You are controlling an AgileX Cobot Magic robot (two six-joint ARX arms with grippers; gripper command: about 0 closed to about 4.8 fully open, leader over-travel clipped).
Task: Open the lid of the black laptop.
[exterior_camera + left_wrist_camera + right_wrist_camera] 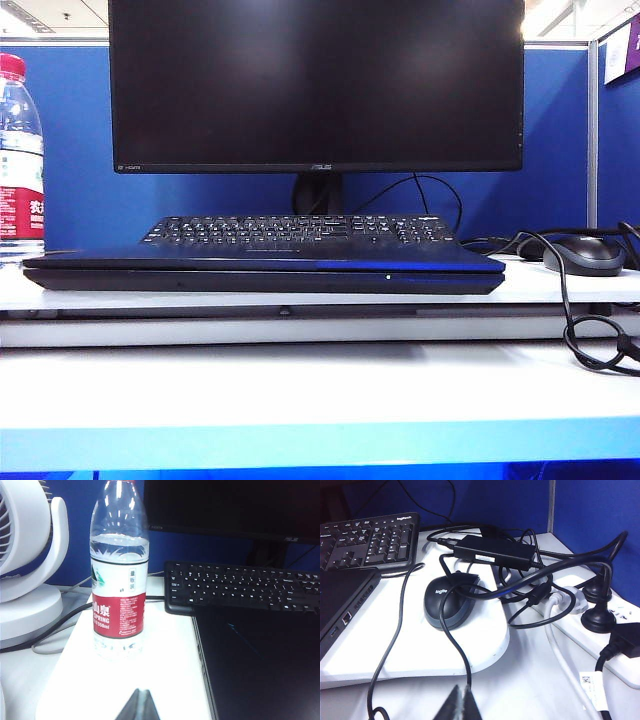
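White desk [300, 385] runs across the front of the exterior view, bare at its near edge. Just behind that edge sits the black laptop [265, 280] on a raised white shelf [560, 287]. Its lid [265, 260] is down flat on the base, bluish sheen on top, one tiny light on the front edge.

Neither gripper shows in the exterior view. Left gripper [138, 706] is only a dark tip at the edge of the left wrist view, above the shelf on the laptop's left side, fingers pressed together to a point, holding nothing. Right gripper [459, 705] looks the same in the right wrist view, above the desk off the laptop's right side, tips together, nothing between them, not touching the laptop.

Left of the laptop stands a water bottle [119, 570], upright, red label, partly full, just beside the laptop's left edge. Further left of it, a white fan [27, 565] with a cable running by its base.

Right of the laptop lies a dark mouse [449, 602] with its cord looped over it. Beyond the mouse is a black power brick [492, 551] in a tangle of cables, and a white power strip [615, 630] with black plugs in it.

Directly behind the laptop is a black keyboard [300, 230], touching or nearly touching its back edge. Behind the keyboard stands a monitor [315, 85], screen dark, against a blue partition [560, 140].
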